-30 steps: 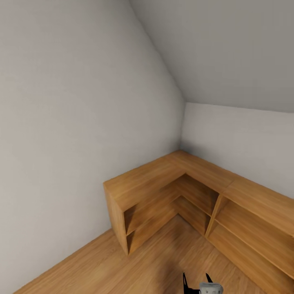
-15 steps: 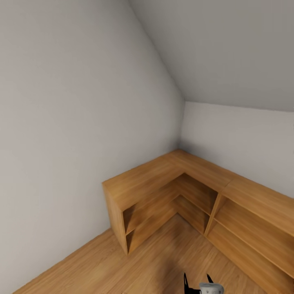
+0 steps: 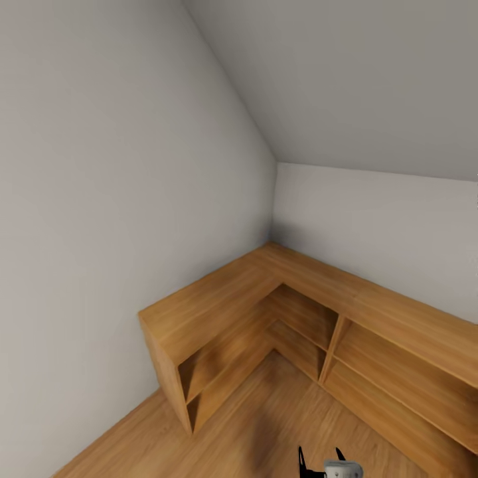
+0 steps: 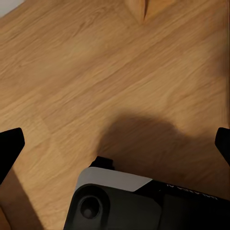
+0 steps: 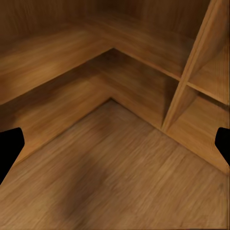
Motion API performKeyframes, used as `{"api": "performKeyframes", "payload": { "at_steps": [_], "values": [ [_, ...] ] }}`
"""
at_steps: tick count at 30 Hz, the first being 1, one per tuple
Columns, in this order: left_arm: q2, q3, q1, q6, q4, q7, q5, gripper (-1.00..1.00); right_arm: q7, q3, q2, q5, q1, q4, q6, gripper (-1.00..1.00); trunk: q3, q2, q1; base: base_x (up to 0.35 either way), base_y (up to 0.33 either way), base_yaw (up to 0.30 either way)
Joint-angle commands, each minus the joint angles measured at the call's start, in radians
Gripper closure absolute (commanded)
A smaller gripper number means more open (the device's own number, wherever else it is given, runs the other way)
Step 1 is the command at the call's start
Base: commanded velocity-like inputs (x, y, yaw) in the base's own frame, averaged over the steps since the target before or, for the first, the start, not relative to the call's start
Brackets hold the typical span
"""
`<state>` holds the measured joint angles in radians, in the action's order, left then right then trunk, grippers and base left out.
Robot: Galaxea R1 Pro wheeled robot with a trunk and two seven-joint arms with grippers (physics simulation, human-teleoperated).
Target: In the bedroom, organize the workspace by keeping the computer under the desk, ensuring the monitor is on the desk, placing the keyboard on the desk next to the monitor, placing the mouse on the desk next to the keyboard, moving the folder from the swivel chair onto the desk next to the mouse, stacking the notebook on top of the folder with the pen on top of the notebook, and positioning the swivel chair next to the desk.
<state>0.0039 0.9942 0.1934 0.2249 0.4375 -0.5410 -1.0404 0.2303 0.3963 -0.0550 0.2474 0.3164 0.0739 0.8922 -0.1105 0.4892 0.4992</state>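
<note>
I face a room corner with a low L-shaped light-wood shelf unit standing against grey walls. At the head view's lower edge my right gripper points toward the shelf, its two black fingers apart and empty. In the right wrist view the right gripper is open, its dark fingertips at both picture edges, aimed at the shelf's inner corner. The left gripper is open too, with nothing between its fingers, hanging over the wooden floor.
The shelf unit has open compartments and an upright divider. Wooden floor lies between me and the shelf. A grey wall rises on the left and a sloped ceiling above. A black and white part of my own body sits below the left gripper.
The whole head picture has shifted left, so the camera has turned right. The right gripper keeps its place in the picture with its fingers still apart.
</note>
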Motion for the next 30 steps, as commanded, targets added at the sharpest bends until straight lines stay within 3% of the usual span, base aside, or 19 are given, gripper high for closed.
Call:
{"api": "performKeyframes", "payload": {
  "at_steps": [1,20,30],
  "values": [
    [0.001,0.008,0.001,0.007,0.001,-0.005,-0.011,-1.00,0.003,0.009,0.000,0.007,0.001,-0.001,0.003,-1.00,-0.002,0.002,0.001,0.073,0.003,-0.292],
    [0.002,-0.001,0.001,0.020,0.000,-0.005,-0.013,-1.00,0.003,0.009,0.001,0.004,0.001,-0.001,0.003,-1.00,-0.002,0.002,0.001,0.014,0.001,-0.298],
    [0.003,-0.002,0.001,0.028,0.000,-0.006,-0.014,-1.00,0.003,0.009,0.001,0.005,0.001,0.000,0.002,-1.00,-0.002,0.002,0.001,0.240,0.000,-0.300]
  ]
}}
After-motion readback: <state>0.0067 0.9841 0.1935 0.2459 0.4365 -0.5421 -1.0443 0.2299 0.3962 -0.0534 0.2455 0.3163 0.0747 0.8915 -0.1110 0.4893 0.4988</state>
